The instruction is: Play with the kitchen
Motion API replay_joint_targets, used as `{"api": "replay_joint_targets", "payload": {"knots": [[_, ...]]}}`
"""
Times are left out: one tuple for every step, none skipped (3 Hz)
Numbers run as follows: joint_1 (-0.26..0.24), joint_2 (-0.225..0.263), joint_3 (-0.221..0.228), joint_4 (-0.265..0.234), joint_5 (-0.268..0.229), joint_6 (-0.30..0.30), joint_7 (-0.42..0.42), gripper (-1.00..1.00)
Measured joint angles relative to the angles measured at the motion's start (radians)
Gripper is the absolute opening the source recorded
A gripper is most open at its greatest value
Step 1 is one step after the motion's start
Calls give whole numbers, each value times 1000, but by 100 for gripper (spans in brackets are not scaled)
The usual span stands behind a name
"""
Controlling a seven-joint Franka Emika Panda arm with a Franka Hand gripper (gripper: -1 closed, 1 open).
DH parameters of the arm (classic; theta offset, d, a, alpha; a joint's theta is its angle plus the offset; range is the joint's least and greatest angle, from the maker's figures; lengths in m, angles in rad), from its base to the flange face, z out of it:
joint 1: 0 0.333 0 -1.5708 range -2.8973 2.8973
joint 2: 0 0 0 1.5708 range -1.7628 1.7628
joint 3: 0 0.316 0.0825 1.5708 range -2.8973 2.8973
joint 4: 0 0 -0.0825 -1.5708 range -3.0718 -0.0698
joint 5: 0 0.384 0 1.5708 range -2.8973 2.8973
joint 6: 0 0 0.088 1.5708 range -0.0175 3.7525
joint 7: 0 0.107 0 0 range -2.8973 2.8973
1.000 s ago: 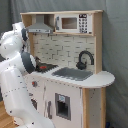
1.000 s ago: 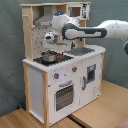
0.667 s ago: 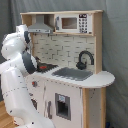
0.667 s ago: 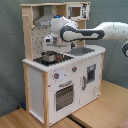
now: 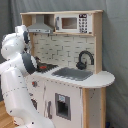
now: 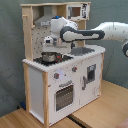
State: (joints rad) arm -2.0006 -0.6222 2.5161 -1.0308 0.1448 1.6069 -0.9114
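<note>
The white and light-wood toy kitchen (image 5: 75, 97) fills both exterior views. In the first exterior view I see its grey sink (image 5: 72, 73), black faucet (image 5: 85, 59), microwave (image 5: 72, 22) and hood (image 5: 40, 25). My white arm (image 5: 17, 75) covers most of the hob (image 5: 48, 66) there and hides the gripper. In the second exterior view the arm reaches in from the second exterior view's right, under the hood (image 6: 47, 20). My gripper (image 6: 49, 44) hangs just above a metal pot (image 6: 48, 57) standing on the hob. The oven door (image 6: 63, 95) below is closed.
A grey curtain (image 5: 117, 50) hangs behind the kitchen. The kitchen (image 6: 45, 85) stands on a wooden tabletop (image 6: 100, 112). The side post and shelf (image 6: 27, 30) close in the hob on the second exterior view's left.
The gripper has sunk a little towards the pot on the hob. The kitchen and the pot have not moved.
</note>
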Motion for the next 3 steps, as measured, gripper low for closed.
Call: {"api": "replay_joint_targets", "payload": {"knots": [[-4,-7,-1,43,0,-79,-7,-100],[-4,13,-6,79,0,-170,24,-100],[-4,45,-6,79,0,-248,84,-100]]}}
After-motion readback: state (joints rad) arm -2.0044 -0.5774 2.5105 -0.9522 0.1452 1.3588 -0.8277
